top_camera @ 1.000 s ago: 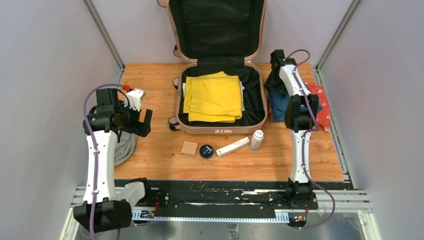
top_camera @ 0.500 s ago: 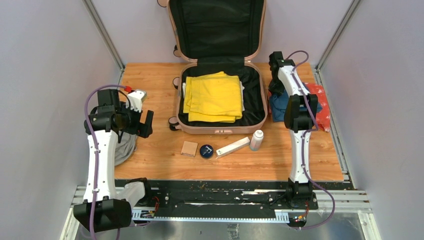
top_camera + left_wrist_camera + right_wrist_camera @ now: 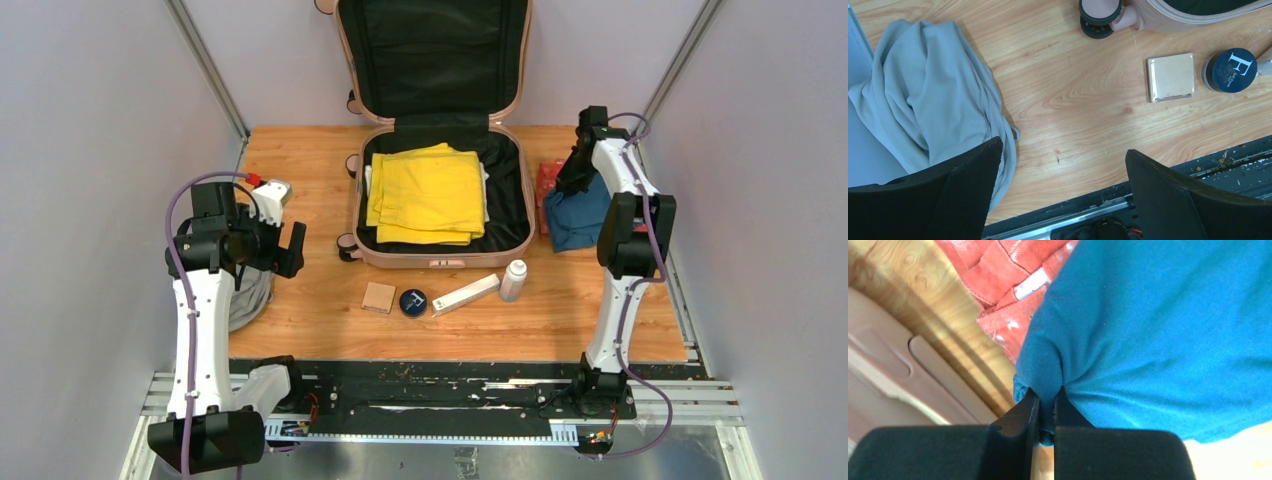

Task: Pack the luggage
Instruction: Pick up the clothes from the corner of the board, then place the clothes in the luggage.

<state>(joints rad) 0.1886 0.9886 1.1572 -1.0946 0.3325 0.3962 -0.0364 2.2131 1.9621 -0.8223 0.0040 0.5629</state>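
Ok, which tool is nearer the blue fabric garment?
Right: the right tool grips a fold of the blue garment. The left tool hangs open to the left of the pale pink suitcase, by a crumpled grey cloth.

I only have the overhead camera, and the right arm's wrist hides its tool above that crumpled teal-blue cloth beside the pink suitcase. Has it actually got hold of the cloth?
Observer: Yes. The right wrist view shows the right tool shut on a pinched fold of the crumpled teal-blue cloth.
Operator: Is anything else caught in there?
Observer: No. The red woven fabric shows behind the cloth's edge, apart from the tool.
Operator: And the left tool?
Observer: The left tool is open and holds nothing, above the wooden tabletop beside the crumpled pale grey cloth.
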